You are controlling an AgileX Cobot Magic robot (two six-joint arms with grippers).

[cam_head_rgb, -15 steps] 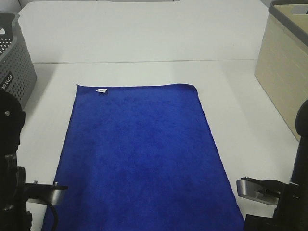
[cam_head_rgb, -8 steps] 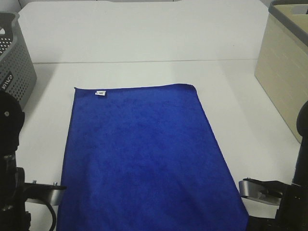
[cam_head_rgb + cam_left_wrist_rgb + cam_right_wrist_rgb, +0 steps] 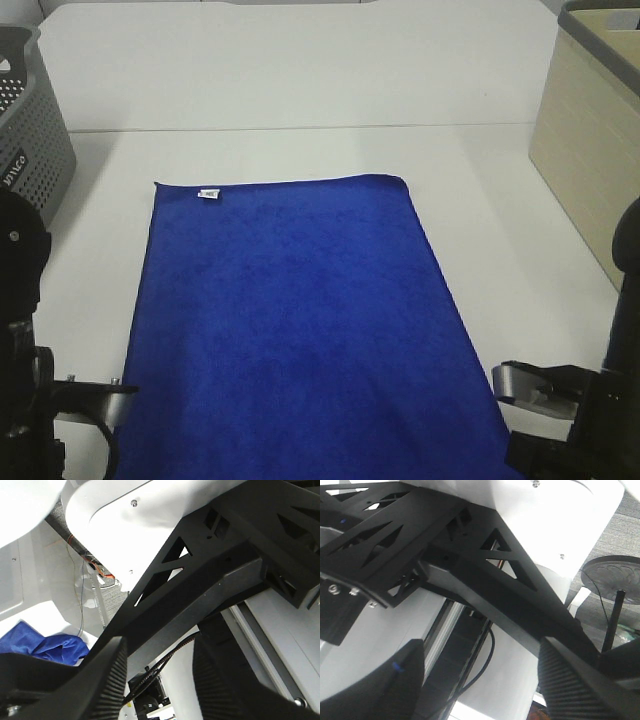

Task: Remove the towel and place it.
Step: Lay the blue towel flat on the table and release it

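**Towel spread flat, both tools empty**

Find the large rectangular royal-blue plush towel [image 3: 290, 320] spread smooth across the middle of the white tabletop [image 3: 300, 80]. Note the small white tag [image 3: 209, 193] at its far left corner and the near edge running out of the high view. Judge that as the placed state: no fold, no lifted corner, nothing on top.

Place the grey perforated plastic basket [image 3: 30, 120] far left and the beige rectangular bin [image 3: 590, 150] far right, both well apart from the cloth (neither seems to matter to the laying-out).

Read the left tool [image 3: 160, 675] as partly open, ribbed pads [image 3: 112, 680] apart with nothing between. Read the right tool [image 3: 480, 675] as wide open, likewise gripping nothing.

See the left arm [image 3: 18, 300] and right arm [image 3: 620, 330] low at the 2 near corners, a stance suited to handling the cloth by its near edge.

Notice rumpled blue cloth [image 3: 45, 642] beyond the left tool in its wrist view, probably the towel's near edge hanging loose; cannot tell for certain. Expect little left beyond drawing clear without snagging the plush.
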